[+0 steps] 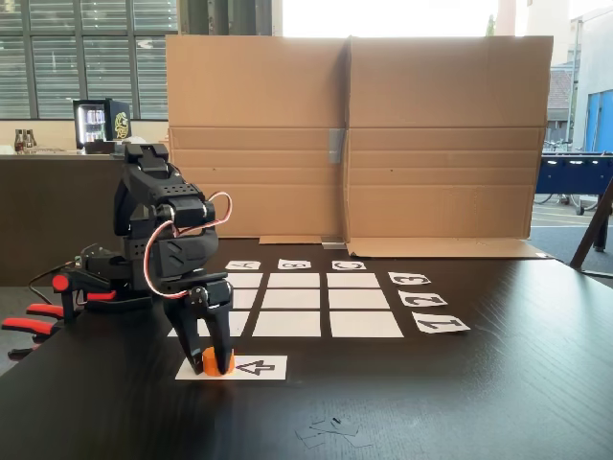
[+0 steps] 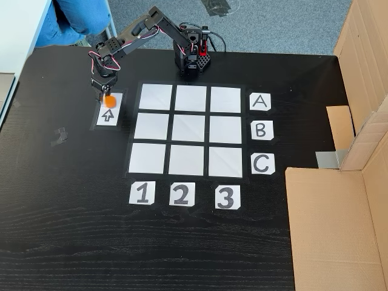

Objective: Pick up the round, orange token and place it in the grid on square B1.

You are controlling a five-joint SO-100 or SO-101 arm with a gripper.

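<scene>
The orange token (image 1: 215,363) (image 2: 110,101) rests on the end of a white arrow strip (image 1: 254,367) (image 2: 109,115), just past the arrowhead. My black gripper (image 1: 212,367) (image 2: 105,97) points straight down over the token. Its two fingers hug the token's sides, and the token's base is still on the paper. The grid (image 1: 293,299) (image 2: 190,130) of nine white squares lies just beyond the strip. Square B1 (image 1: 286,324) (image 2: 151,126) is blank. In a fixed view it is the middle square of the near row, and in another it is the left square of the middle row.
A cardboard wall (image 1: 354,134) (image 2: 339,224) stands along the far side of the black table. Red-handled clamps (image 1: 38,321) hold the arm's base at the left edge. Tape scraps (image 1: 330,429) (image 2: 60,136) lie on the table. A person's blue-clad legs (image 2: 73,18) are beyond the table edge.
</scene>
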